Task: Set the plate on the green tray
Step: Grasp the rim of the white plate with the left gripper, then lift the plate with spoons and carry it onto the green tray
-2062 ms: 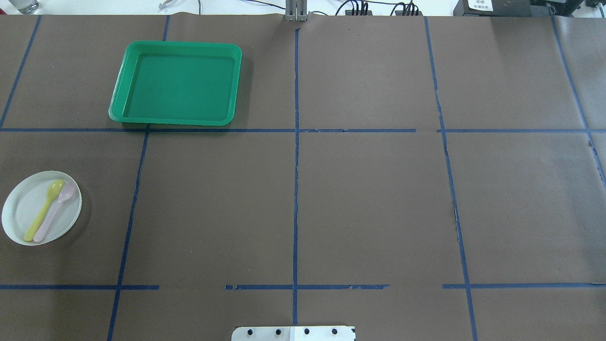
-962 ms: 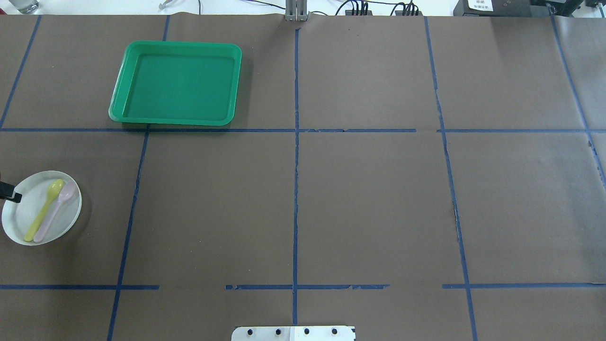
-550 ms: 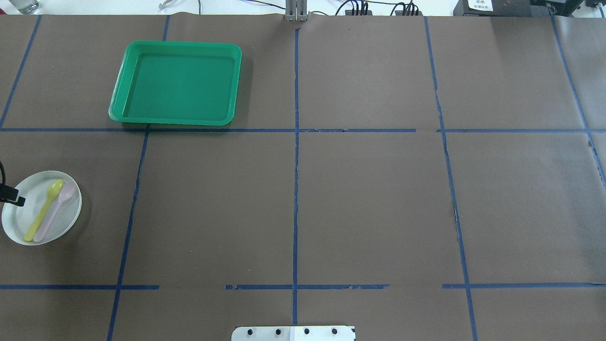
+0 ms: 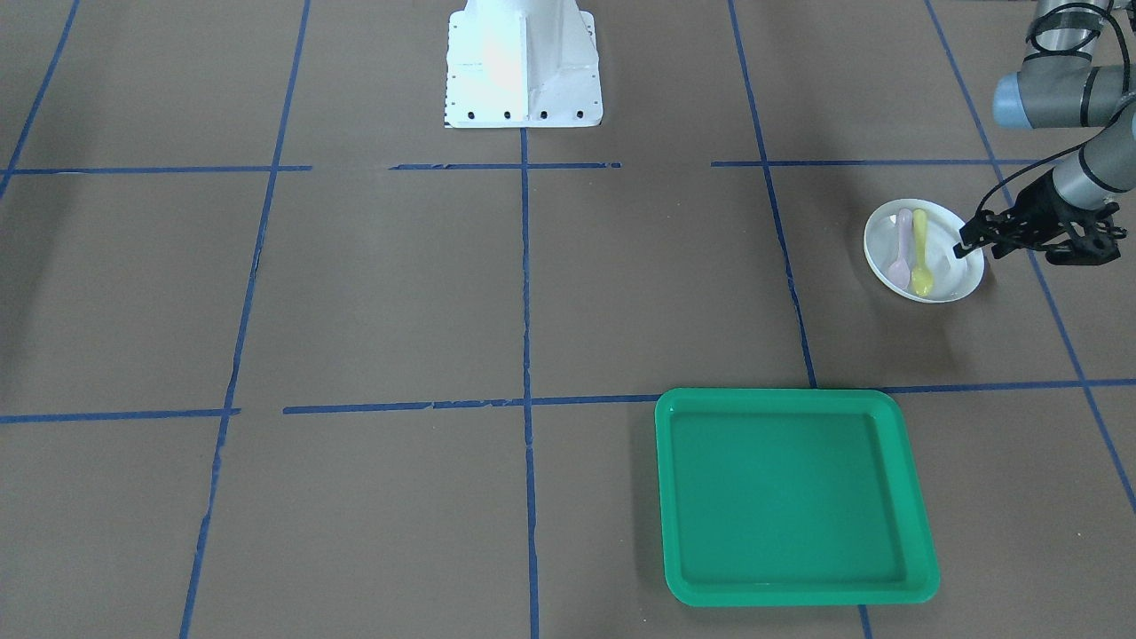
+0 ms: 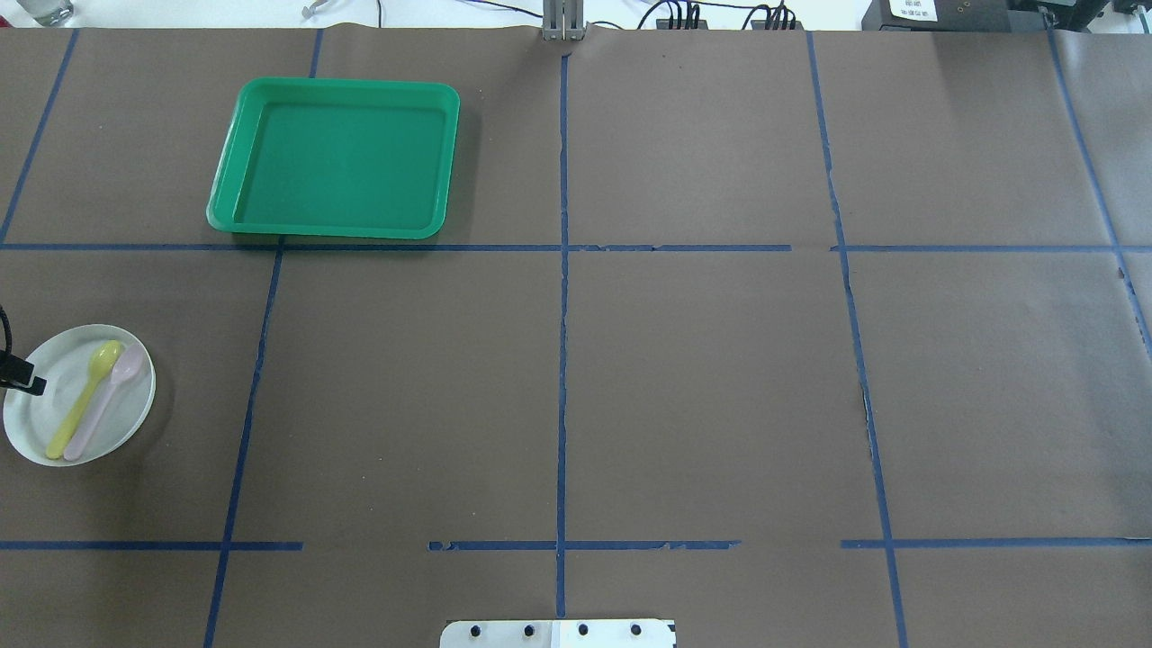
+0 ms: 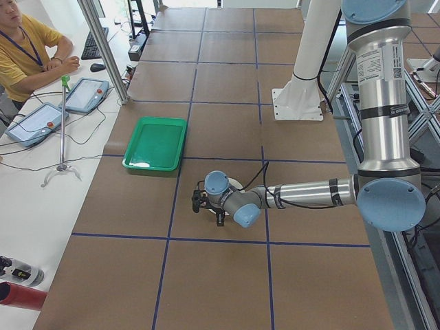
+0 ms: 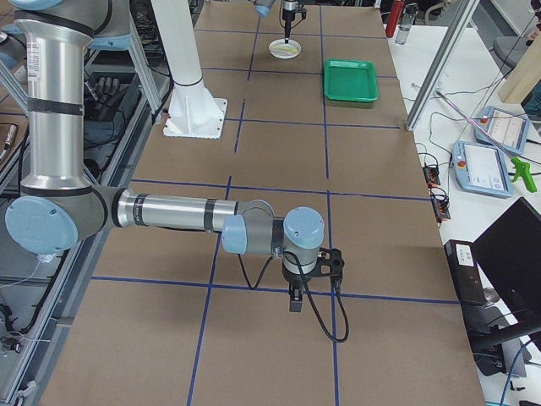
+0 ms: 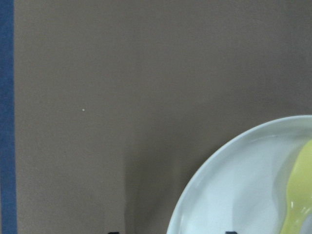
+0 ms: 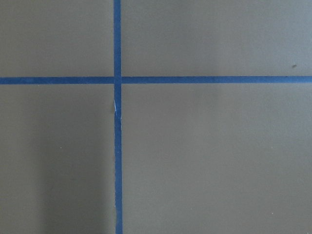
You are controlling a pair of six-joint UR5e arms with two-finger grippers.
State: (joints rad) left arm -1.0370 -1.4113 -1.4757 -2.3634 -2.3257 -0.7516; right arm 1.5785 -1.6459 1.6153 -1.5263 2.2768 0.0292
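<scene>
The white plate point(image 5: 121, 423) lies on the left part of the table, with a yellow spoon point(image 5: 90, 387) and a pink spoon point(image 5: 112, 391) on it. It also shows in the front-facing view point(image 4: 945, 275). My left gripper point(image 4: 979, 248) is open, low over the plate's outer rim, with one fingertip point(image 5: 34, 385) over the plate. In the left wrist view the plate's rim point(image 8: 243, 180) lies between the two fingertips. The green tray point(image 5: 333, 84) sits empty, far back from the plate. My right gripper point(image 7: 296, 296) hangs over bare table; it is open.
Blue tape lines divide the brown table cover. The robot's white base point(image 4: 524, 62) stands at the middle of the near edge. A person point(image 6: 27, 55) sits past the table's far side with tablets. The table's left edge is well past the plate.
My left gripper has come in from the left to the plate's left rim. Its fingertip has since shifted slightly. The plate, spoons and tray have not moved.
</scene>
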